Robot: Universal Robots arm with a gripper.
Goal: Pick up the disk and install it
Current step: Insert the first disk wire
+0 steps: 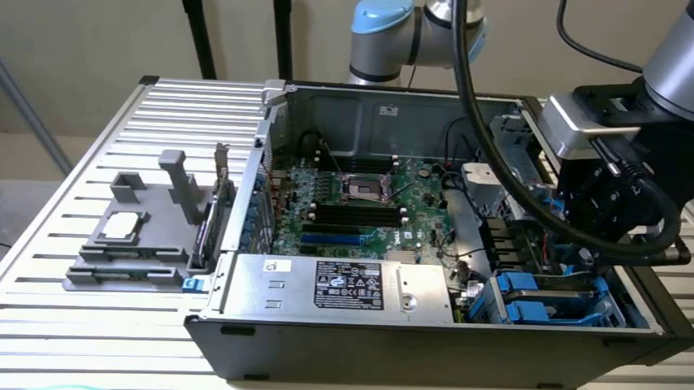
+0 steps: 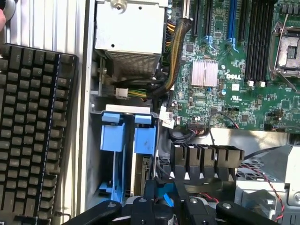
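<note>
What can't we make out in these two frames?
- Gripper: in the wrist view, cut off by the picture's edge; in the exterior view, hidden behind the arm's black wrist.
- Blue scrap at the gripper: wrist view, mostly covered by the gripper, too little shows to name it.
- Blue carriers: exterior view, lower parts hidden by the case wall.
- Label on the silver box: exterior view, print too small to read.
</note>
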